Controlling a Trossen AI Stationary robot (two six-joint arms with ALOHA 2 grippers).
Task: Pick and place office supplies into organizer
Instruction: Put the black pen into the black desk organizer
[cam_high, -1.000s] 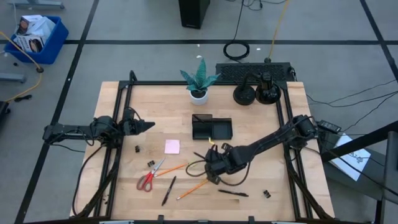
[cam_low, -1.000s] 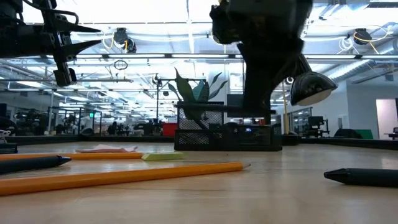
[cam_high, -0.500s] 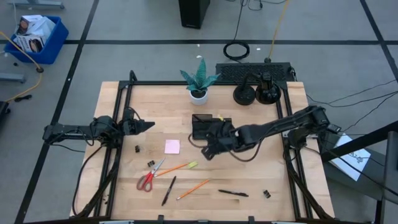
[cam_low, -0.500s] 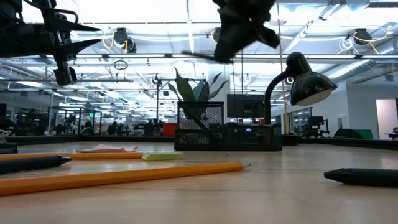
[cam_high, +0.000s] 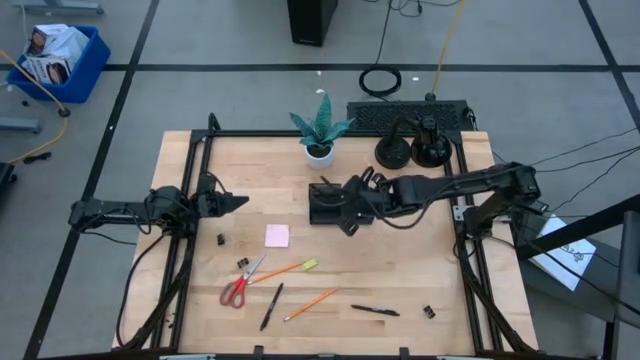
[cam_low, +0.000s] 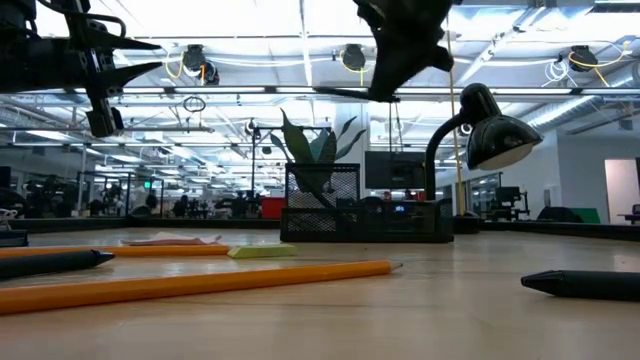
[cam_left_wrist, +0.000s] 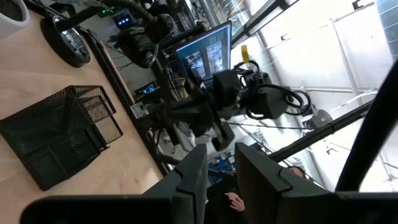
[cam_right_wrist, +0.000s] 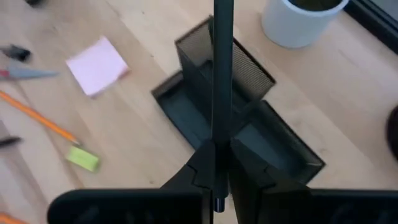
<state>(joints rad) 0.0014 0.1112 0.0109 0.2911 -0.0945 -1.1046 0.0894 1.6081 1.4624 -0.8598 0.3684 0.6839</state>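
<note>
Right tool (cam_right_wrist: 214, 180) hangs above the organizer (cam_high: 340, 206), which sits mid-worktop just in front of the potted plant (cam_high: 320, 128). Its fingers are pinched tight on a black pen (cam_right_wrist: 222, 68); in the right wrist view the pen runs straight out from between the fingers and crosses over the organizer's tall mesh compartment. In the low view the tool is well clear of the organizer, up near the top of the frame.

Left tool (cam_high: 237, 202) waits at the left side of the worktop (cam_high: 420, 270), raised off the surface. Its fingers (cam_left_wrist: 193, 177) stand slightly apart with nothing between them.

Items lying on the worktop, in front of the organizer:
- pink sticky-note pad (cam_high: 277, 236)
- red-handled scissors (cam_high: 240, 284)
- orange pencil (cam_high: 277, 272) with the yellow-green block (cam_high: 309, 265) at its end
- second orange pencil (cam_high: 310, 304)
- 2 black pens (cam_high: 271, 306), (cam_high: 375, 310)
- binder clips (cam_high: 221, 239), (cam_high: 428, 313)
</note>
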